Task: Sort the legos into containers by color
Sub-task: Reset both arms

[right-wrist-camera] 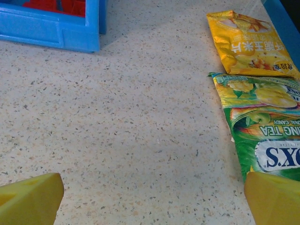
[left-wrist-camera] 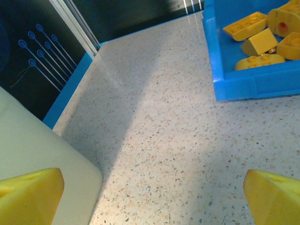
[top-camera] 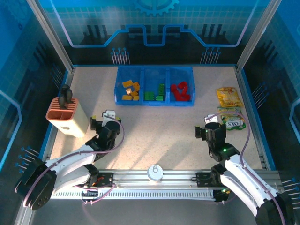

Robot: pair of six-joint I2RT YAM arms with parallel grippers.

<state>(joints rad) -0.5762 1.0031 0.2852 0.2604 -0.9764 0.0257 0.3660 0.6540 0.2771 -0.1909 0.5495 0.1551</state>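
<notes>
The blue tray (top-camera: 154,104) stands at the back middle of the table with its three containers side by side. Yellow legos (top-camera: 130,90) lie in the left one, green legos (top-camera: 154,95) in the middle, red legos (top-camera: 180,91) in the right. My left gripper (top-camera: 101,121) hovers low in front of the tray's left end, open, with bare table between its yellow fingertips (left-wrist-camera: 30,197). In its wrist view the yellow legos (left-wrist-camera: 262,40) lie behind the tray wall (left-wrist-camera: 253,86). My right gripper (top-camera: 211,125) is open over bare table (right-wrist-camera: 152,201); the red legos (right-wrist-camera: 61,5) peek out at top left.
A salmon holder (top-camera: 68,115) with black utensils stands just left of my left gripper, its cream side (left-wrist-camera: 28,150) close to the left finger. Snack packets (top-camera: 229,110) lie at the right, a yellow one (right-wrist-camera: 248,42) and a green one (right-wrist-camera: 267,122) beside my right finger.
</notes>
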